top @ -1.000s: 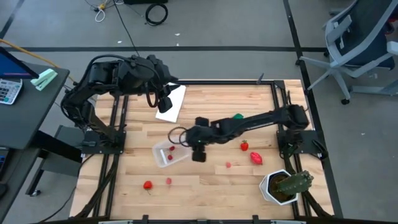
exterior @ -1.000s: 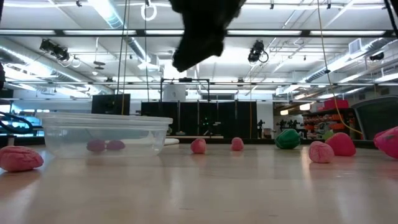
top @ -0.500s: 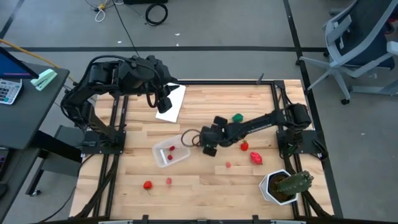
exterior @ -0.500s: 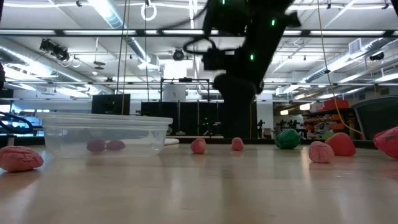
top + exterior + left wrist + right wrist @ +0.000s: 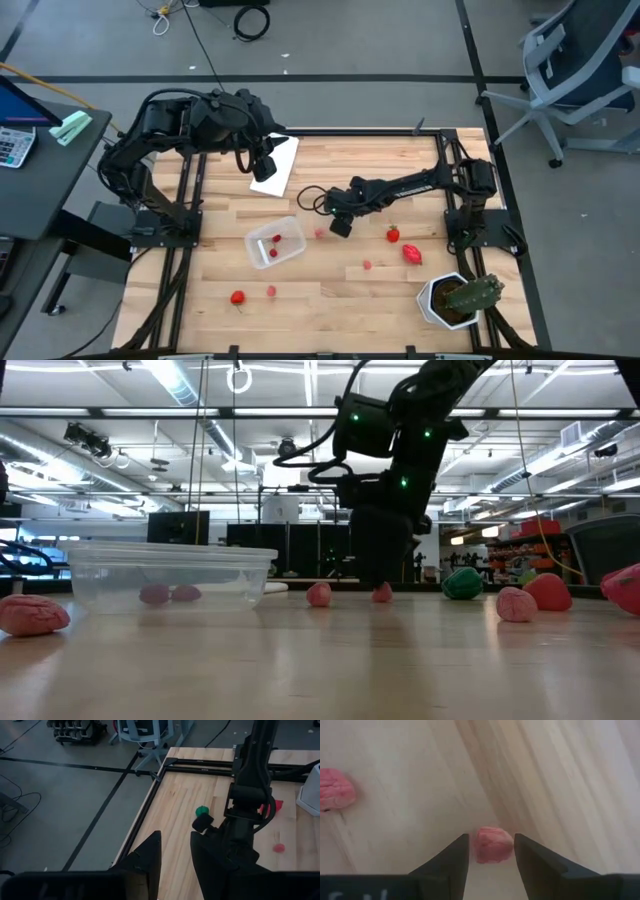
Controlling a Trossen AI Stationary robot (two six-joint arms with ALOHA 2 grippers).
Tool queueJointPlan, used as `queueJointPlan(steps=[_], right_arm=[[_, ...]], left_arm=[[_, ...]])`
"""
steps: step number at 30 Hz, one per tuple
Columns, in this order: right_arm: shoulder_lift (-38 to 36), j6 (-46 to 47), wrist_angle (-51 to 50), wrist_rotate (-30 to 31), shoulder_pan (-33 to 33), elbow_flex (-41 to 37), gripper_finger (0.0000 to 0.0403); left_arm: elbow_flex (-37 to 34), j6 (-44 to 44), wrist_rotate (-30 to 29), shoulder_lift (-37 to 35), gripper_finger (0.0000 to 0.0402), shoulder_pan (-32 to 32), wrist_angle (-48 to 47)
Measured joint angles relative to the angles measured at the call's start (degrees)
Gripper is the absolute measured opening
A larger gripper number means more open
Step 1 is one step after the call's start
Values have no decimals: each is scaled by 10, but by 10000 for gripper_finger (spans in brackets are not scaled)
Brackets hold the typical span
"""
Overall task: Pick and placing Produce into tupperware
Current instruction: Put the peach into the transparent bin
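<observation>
Two arms appear in the high view. The left gripper hangs over the flat white panel at the far left of the wooden table; it grips nothing. The right gripper is lowered near the table's middle, just beside a small pink piece. The clear tupperware lies just left of that piece, with two red pieces inside. Loose produce on the boards: a red strawberry, a larger red piece, a small pink piece, and near the front edge a red piece and a pink piece. A cactus in a white pot stands at the front right corner.

Low view: the right gripper stands down at the table surface, directly over a pink piece. Another pink piece lies between it and the tupperware. A round green piece sits to the right.

Left wrist view: the left gripper's fingers stand apart with bare table between them. The right arm and the green piece lie beyond.

Right wrist view: the right gripper has its fingers apart, straddling a pink piece on the wood. Contact between fingers and piece cannot be determined. A second pink piece lies well apart.
</observation>
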Motion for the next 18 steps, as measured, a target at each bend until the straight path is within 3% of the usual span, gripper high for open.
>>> queueJointPlan(steps=[14,18], right_arm=[[1,14,92,1,-6,-63,164],[0,21,96,6,-5,-63,146]], left_arm=[[0,0,0,0,111,0,0],[0,0,0,0,115,0,0]])
